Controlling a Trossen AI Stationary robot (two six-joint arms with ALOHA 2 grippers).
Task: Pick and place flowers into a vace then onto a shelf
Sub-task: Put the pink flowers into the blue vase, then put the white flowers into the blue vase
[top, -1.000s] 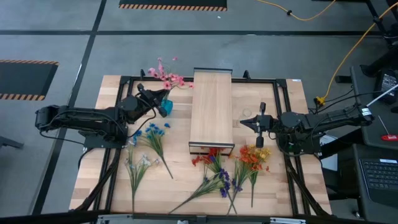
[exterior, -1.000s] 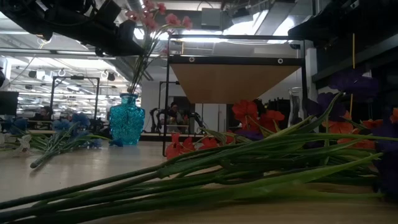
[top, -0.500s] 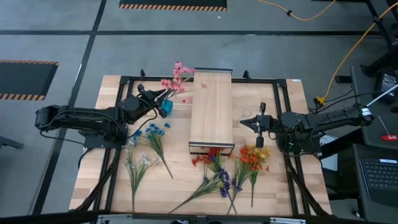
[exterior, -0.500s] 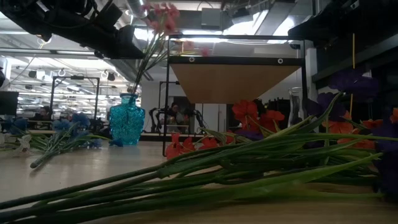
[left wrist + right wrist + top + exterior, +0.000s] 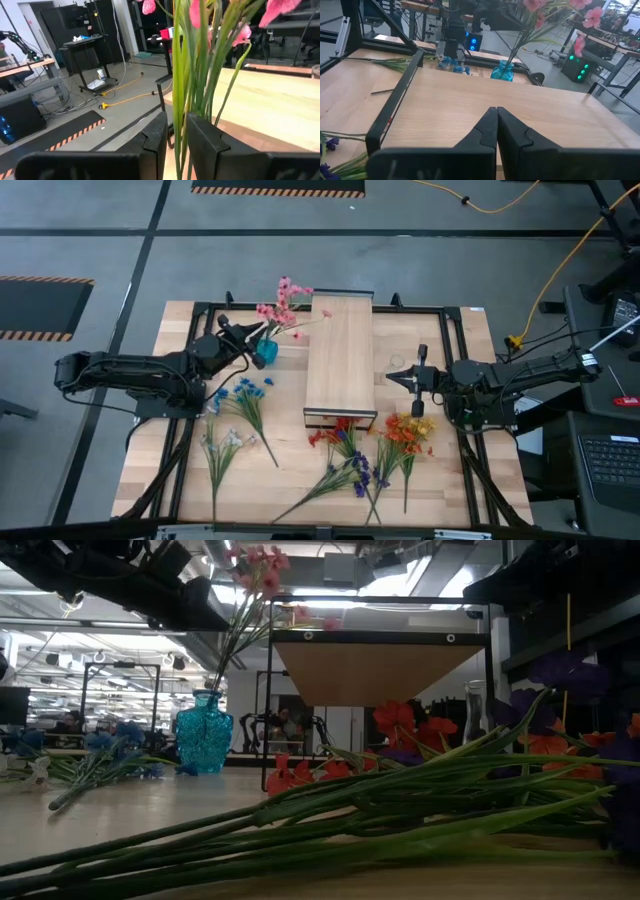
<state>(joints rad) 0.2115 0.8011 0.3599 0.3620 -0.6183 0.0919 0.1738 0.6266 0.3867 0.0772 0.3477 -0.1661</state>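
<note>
Left tool (image 5: 246, 337) sits at the vase (image 5: 266, 352), near the table's (image 5: 290, 450) far left part, just left of the shelf (image 5: 340, 360). Its fingers (image 5: 205, 145) are spread a little, with the pink sprig's green stems (image 5: 182, 75) running up between them. Can't tell if the fingers touch the stems.

Pink sprig (image 5: 285, 305) stands in the vase, stems down inside and blooms leaning toward the shelf's far left corner. In the low view the teal vase (image 5: 204, 730) stands upright on the table, left of the shelf's black frame. The pink blooms (image 5: 255, 560) reach above the shelf's top (image 5: 380, 670).

Right tool (image 5: 412, 377) hangs over the table just right of the shelf, about halfway along it. Its fingers (image 5: 485, 130) are pressed together and hold nothing. Its wrist view looks toward the vase (image 5: 502, 72).

5 other flower bunches lie flat on the table:
- blue (image 5: 245, 395), near side of the vase
- white (image 5: 220, 445), nearer the front edge, left
- red (image 5: 335, 435), just off the shelf's near end
- purple (image 5: 358, 470), beside the red, closer to the front
- orange (image 5: 408, 430), right of the purple, near side of the right tool

The shelf top carries nothing.
</note>
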